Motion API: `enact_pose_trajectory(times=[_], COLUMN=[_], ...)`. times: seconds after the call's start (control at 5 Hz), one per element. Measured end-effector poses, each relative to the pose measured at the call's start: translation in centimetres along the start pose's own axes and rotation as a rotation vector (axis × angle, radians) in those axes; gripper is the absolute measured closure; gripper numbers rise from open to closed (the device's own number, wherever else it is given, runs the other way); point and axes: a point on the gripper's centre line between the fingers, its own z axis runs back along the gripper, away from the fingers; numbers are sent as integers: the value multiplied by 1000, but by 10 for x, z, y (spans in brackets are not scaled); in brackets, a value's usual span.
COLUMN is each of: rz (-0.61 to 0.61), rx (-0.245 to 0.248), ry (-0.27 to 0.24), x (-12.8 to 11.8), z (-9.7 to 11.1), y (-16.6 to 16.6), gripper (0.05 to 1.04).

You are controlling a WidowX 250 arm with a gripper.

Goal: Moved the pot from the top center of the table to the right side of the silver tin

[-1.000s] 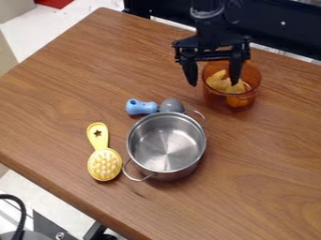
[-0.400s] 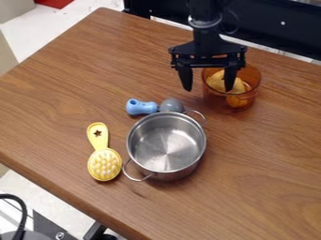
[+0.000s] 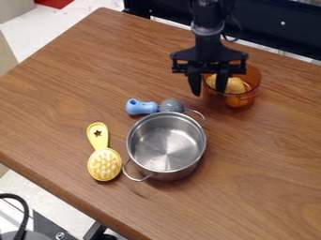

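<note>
And here the black arm (image 3: 207, 33) runs up out of frame, cut by the top edge! Down at the amber pot (image 3: 251, 96), the gripper (image 3: 208, 88) covers part of the far rim and some of the yellow-orange contents (image 3: 235, 86), and just what those are, I can't tell. Finger against pot wall, touching or apart? Impossible to call! Over to the steel pot (image 3: 166, 145): its underside is hidden, and its rim masks the lower edge of the grey rounded end (image 3: 171, 105). The wooden table (image 3: 276, 187) is clipped left, right and bottom, the red thing (image 3: 55, 3) by the top.
</note>
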Motion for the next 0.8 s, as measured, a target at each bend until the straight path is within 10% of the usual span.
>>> enact_pose_trajectory(times=[0.4, 0.8], rz=[-11, -116], rx=[-7, -43], ry=[-25, -33], x=[-1, -5], z=[-3, -3], y=[-4, -19], gripper=[1021, 1028])
